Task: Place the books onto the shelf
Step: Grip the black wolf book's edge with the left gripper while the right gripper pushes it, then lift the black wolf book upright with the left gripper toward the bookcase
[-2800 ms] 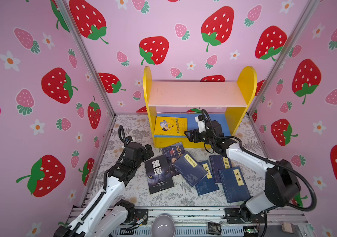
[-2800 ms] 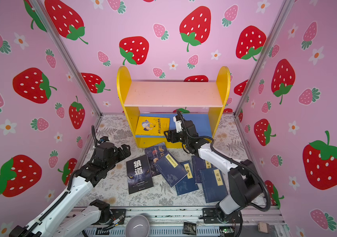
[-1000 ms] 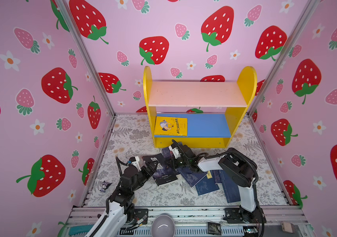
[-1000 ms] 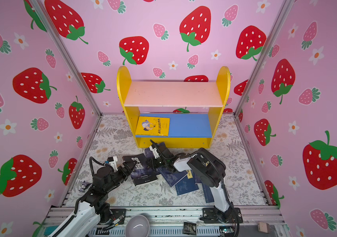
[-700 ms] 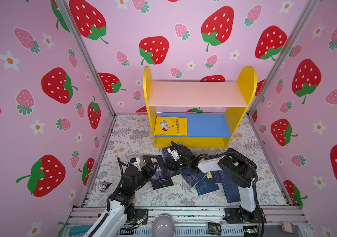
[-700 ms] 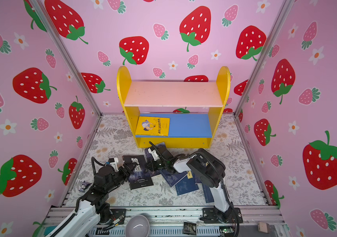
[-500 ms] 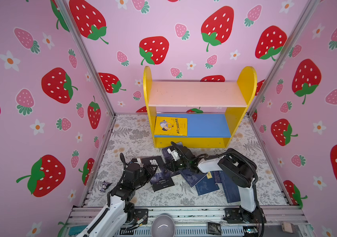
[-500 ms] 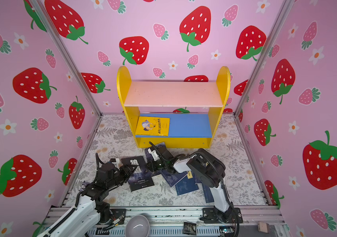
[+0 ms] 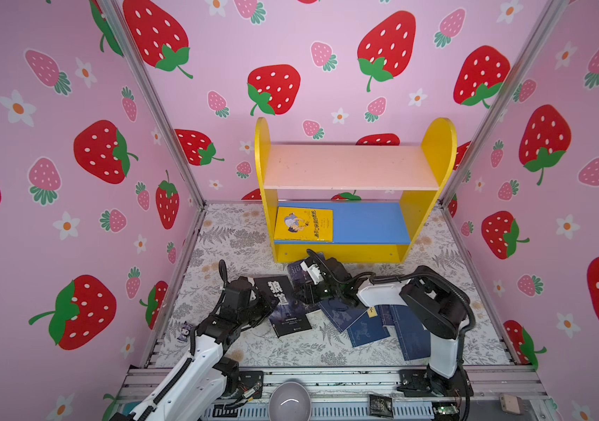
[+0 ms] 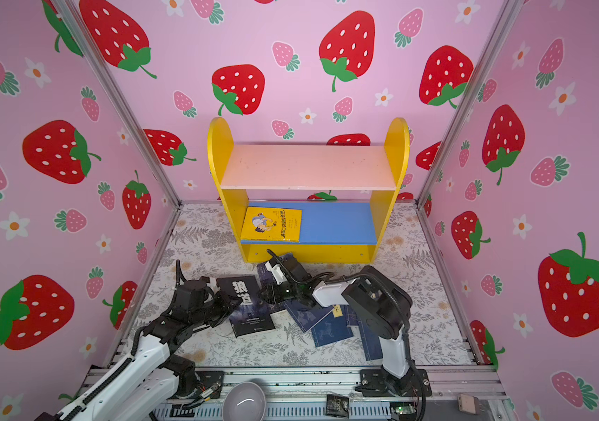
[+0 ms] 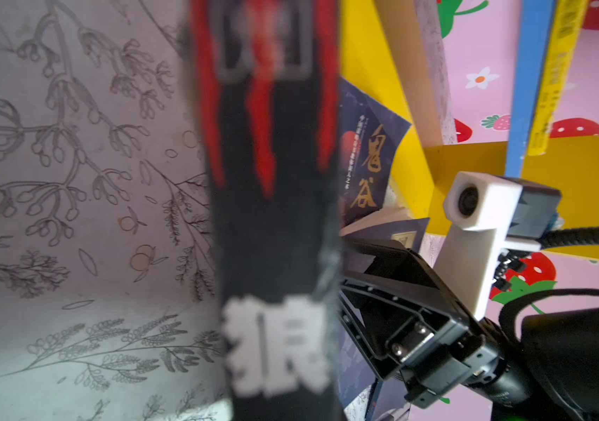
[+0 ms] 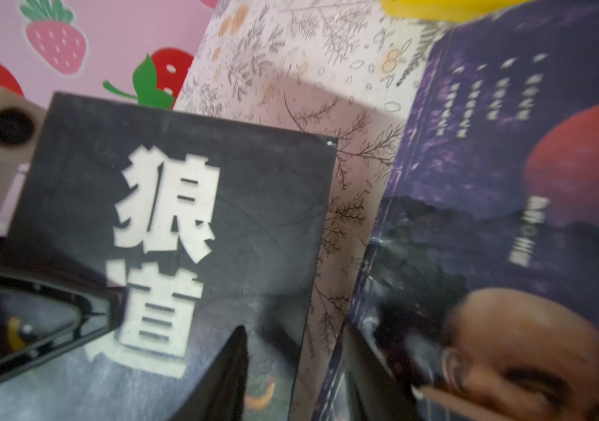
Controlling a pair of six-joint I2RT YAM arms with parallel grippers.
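Note:
The black book (image 9: 288, 310) with white characters is tilted, its left edge off the floor, in front of the shelf (image 9: 349, 168). My left gripper (image 9: 267, 297) is shut on its left edge, and its spine (image 11: 272, 237) fills the left wrist view. My right gripper (image 12: 294, 368) is open over the gap between the black book (image 12: 181, 218) and the dark portrait book (image 12: 509, 189), with nothing between its fingers. In a top view the right gripper (image 10: 266, 291) hangs low at the black book's right edge. A yellow book (image 9: 304, 224) lies flat on the blue lower board. Navy books (image 9: 367, 324) lie overlapped under the right arm.
The pink upper board (image 10: 307, 167) is bare. A grey bowl (image 9: 288, 401) sits at the front rail and a small figurine (image 9: 185, 330) lies by the left wall. Pink strawberry walls close in three sides. The right arm's wrist camera (image 11: 473, 204) is near the black book.
My left gripper has shut on the black book's left edge. My right gripper has partly closed beside that book. The book has turned a little towards the left arm.

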